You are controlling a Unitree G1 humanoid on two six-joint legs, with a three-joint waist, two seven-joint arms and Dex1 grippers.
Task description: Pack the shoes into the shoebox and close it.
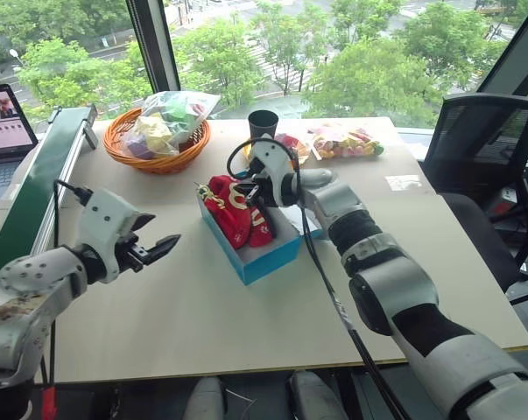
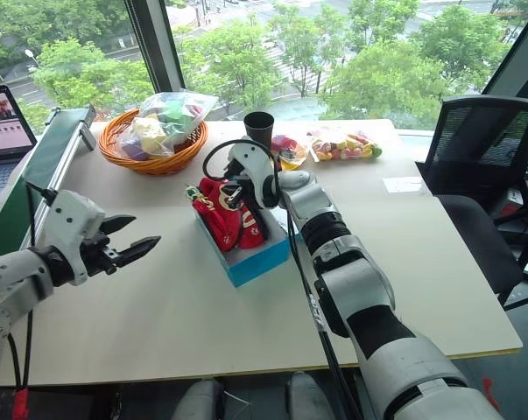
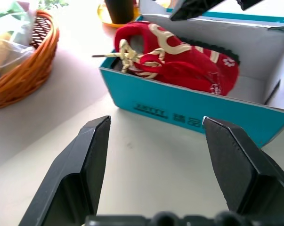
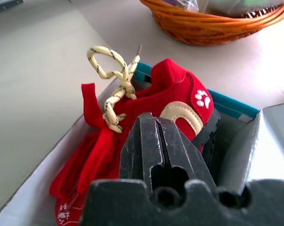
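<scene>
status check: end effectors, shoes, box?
Left end effector open, off the shoebox. Right end effector shut, over the shoes inside the box. Lid not closed yet.

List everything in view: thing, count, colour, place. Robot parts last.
Shoes: two, red with cream laces, inside the shoebox.
Shoebox: one, blue, white inside, table centre, not yet closed.
Basket: one, orange wicker, far left of table, holding a clear bag of coloured items.
Cup: one, dark, behind the box.
Snack bag: one, clear with coloured contents, far side of table.
Table: one, pale.
Laptop: one, at the left edge.
Chair: one, black, right of the table.
Left gripper: open, left of the box.
Right gripper: shut, over the shoes in the box.
</scene>
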